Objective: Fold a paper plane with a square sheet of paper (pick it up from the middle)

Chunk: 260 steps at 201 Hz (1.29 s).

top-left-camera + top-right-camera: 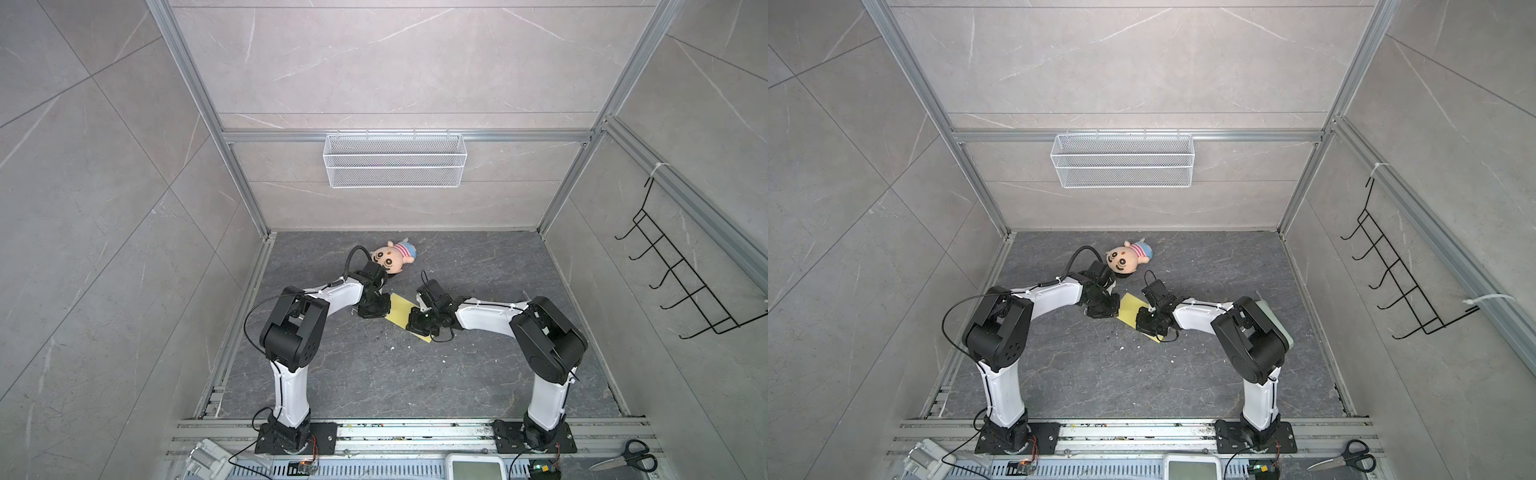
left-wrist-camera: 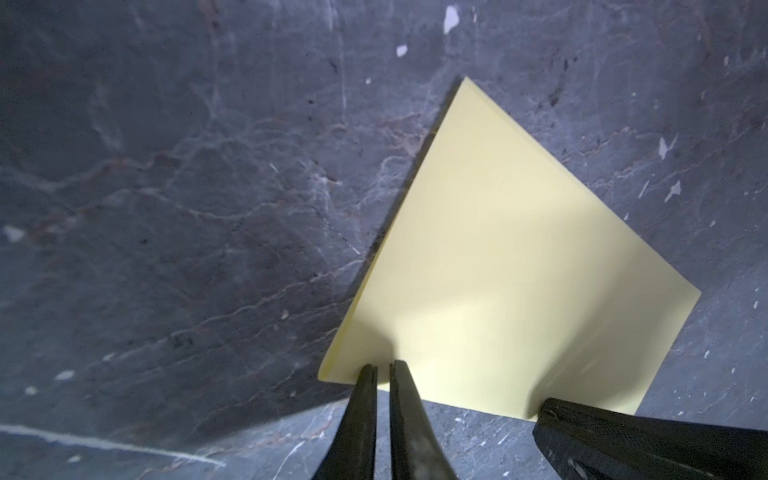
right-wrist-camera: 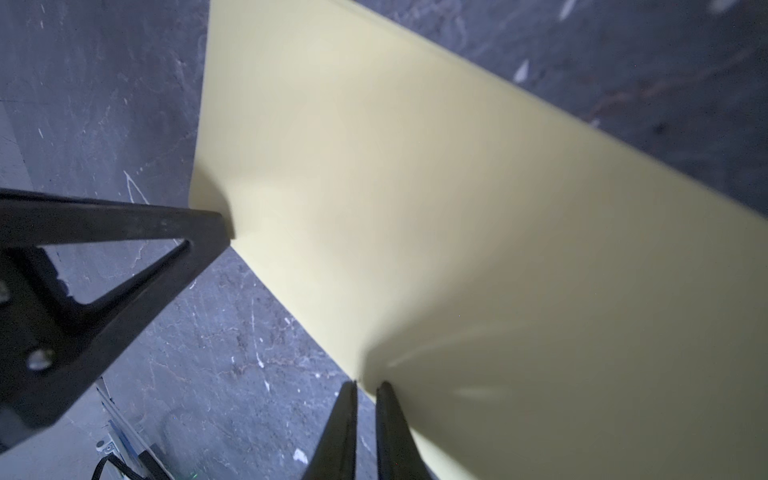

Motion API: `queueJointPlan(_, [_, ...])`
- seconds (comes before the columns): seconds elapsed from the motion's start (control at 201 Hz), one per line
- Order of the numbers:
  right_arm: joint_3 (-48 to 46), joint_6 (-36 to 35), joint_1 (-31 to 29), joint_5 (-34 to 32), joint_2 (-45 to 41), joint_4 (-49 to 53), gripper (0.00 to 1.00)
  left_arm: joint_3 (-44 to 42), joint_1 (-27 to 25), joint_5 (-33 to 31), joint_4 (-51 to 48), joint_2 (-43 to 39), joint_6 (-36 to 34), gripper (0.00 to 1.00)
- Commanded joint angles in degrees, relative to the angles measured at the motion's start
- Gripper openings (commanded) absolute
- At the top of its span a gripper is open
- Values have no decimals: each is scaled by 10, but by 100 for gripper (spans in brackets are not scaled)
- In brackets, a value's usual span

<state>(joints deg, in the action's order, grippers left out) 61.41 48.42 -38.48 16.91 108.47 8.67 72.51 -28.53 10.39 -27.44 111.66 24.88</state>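
Left jaws, right jaws both on yellow sheet (image 2: 498, 270), wire basket (image 1: 395, 167) on wall (image 1: 415, 75)

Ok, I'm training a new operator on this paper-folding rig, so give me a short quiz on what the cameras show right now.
1. True or false: the left gripper and the right gripper each pinch an edge of the yellow sheet of paper.
2. What lies near the right end of the front rail? A) scissors B) a stapler C) a pen
3. In both top views, which arm partly hides the plush doll?
Key: 1 false; 2 A; 3 the left arm.
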Motion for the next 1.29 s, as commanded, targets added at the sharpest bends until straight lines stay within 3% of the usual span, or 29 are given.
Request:
queueJointPlan(0.0, [-4, -6, 0, -15, 31, 43, 15, 6, 19, -53, -38, 17, -28, 13])
queueJointPlan(0.448, [-6, -9, 0, -17, 14, 21, 15, 14, 47, -90, -51, 4, -41, 12])
queueJointPlan(0.637, [9, -63, 3, -23, -50, -7, 28, -37, 46, -41, 37, -92, 62, 14])
queueJointPlan(0.871, [5, -134, 50, -16, -73, 2, 55, -129, 25, 6, 105, -165, 195, 35])
queueJointPlan(1.06, [33, -181, 99, -4, -47, 56, 60, -169, -3, 46, 159, -168, 272, 47])
queueJointPlan(1.289, [64, -205, 118, -7, -6, 105, 64, -165, -19, 60, 177, -135, 293, 49])
